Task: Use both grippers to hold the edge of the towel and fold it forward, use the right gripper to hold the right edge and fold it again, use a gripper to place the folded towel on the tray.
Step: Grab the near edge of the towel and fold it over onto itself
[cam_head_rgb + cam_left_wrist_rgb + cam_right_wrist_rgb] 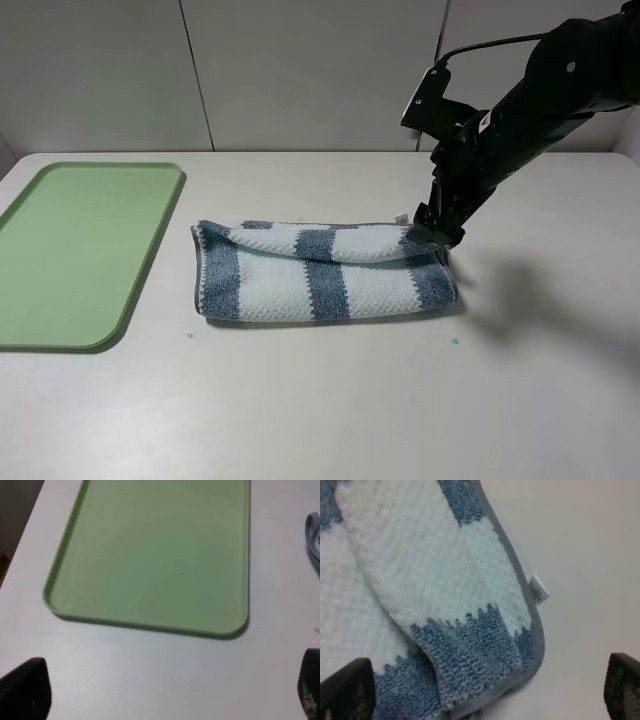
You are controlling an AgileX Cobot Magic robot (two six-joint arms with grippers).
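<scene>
Dark fingertips (347, 690) of the right gripper (437, 228) fill the near corners of its wrist view, spread wide, nothing between them. Beyond them is the right-hand corner of the towel (320, 272), doubled, with the upper layer curling over the lower. The grey piped edge of the towel (520, 575) runs round the corner, and a small white label (539, 589) sticks out of it.

From the high camera I read the towel as a long strip lying across the table (330, 410), folded once, upper layer covering only the far part. Right gripper is over its right end, well above the cloth and not touching it. Tray (70, 240) lies bare just beside the towel's left end, not touching it.

Left gripper (167, 692) is outside the high view. Its wrist camera shows both tips far apart, holding nothing, over the table near a corner of the tray.

My judgement: first fold done, second fold in hand, at the grasp stage. Next move calls for setting the jaws over the right hem, taking both layers, closing, then carrying that end leftward over the strip. Risk I see: pinching only the curled upper layer.
</scene>
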